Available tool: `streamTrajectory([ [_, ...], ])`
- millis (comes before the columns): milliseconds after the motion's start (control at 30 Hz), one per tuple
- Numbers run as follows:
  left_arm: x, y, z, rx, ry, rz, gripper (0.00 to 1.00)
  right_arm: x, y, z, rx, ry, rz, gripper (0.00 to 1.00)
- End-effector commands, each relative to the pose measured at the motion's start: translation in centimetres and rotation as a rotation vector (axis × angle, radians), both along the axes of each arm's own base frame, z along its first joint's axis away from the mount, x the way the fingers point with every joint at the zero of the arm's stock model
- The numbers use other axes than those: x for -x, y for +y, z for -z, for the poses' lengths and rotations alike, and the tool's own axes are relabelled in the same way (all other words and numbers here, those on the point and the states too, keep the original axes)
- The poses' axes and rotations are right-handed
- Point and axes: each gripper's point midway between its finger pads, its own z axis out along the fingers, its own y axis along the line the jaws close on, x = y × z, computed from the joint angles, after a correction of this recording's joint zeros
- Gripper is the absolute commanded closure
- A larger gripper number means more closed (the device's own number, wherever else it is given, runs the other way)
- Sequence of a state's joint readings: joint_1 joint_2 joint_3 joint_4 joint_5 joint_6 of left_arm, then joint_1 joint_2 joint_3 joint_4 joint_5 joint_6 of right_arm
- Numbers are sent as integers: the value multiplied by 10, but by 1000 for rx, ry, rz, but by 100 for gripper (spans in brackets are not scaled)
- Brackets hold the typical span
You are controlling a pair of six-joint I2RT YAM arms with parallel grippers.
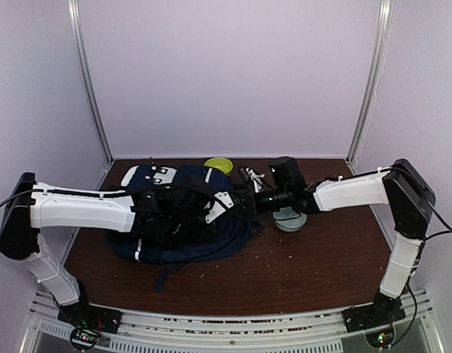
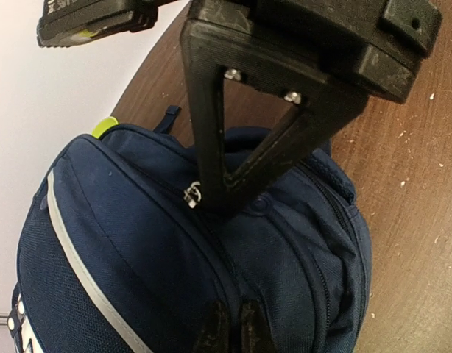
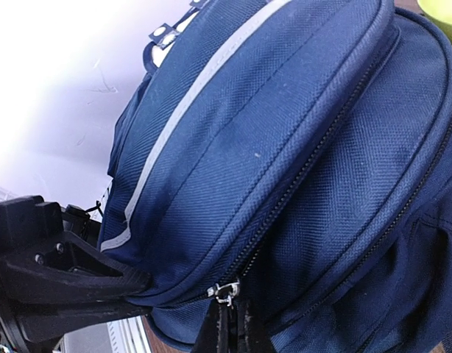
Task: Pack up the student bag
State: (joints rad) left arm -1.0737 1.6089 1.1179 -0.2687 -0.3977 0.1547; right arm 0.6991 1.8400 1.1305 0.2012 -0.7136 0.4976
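Observation:
The student bag [image 1: 185,220], navy blue with a grey-white stripe, lies at centre-left on the table. It fills the left wrist view [image 2: 123,257] and the right wrist view [image 3: 285,132]. My left gripper [image 2: 235,331] is shut, pinching the bag's fabric beside a zip seam. My right gripper [image 3: 235,331] is shut on the silver zipper pull [image 3: 226,293] of the closed zip. The same pull [image 2: 191,195] shows under the right gripper's tip in the left wrist view. In the top view both grippers meet over the bag's right end, left [image 1: 210,215] and right [image 1: 239,201].
A yellow-green bowl [image 1: 218,165] stands behind the bag. A grey-blue bowl [image 1: 290,219] sits under the right arm. Small black and white items [image 1: 252,176] lie near the back. Crumbs dot the brown table [image 1: 314,257].

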Motion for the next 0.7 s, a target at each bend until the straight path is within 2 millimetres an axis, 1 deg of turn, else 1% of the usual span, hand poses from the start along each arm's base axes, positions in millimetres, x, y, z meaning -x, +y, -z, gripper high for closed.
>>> streamTrajectory([
  [0, 20, 47, 12, -132, 48, -30, 100, -38, -39, 6, 90, -44, 148, 100],
  [100, 42, 60, 15, -147, 86, -4, 100, -51, -56, 6, 198, -113, 193, 100],
  [167, 60, 62, 21, -137, 133, 45, 100, -64, -66, 10, 280, -146, 229, 100],
  [233, 78, 61, 27, -125, 168, 106, 100, -80, -77, 8, 344, -166, 271, 100],
  [267, 85, 61, 28, -123, 174, 130, 100, -89, -83, 5, 362, -174, 296, 100],
  [300, 91, 61, 28, -122, 172, 147, 100, -100, -90, -3, 363, -194, 331, 100],
  [400, 100, 66, 23, -97, 169, 165, 100, -123, -104, -19, 386, -244, 396, 100],
  [500, 106, 72, 17, -78, 168, 180, 100, -136, -105, -30, 425, -299, 401, 100],
  [600, 111, 79, 15, -70, 177, 186, 100, -151, -104, -32, 469, -323, 403, 100],
  [667, 114, 83, 15, -58, 182, 190, 100, -155, -98, -32, 469, -327, 381, 100],
])
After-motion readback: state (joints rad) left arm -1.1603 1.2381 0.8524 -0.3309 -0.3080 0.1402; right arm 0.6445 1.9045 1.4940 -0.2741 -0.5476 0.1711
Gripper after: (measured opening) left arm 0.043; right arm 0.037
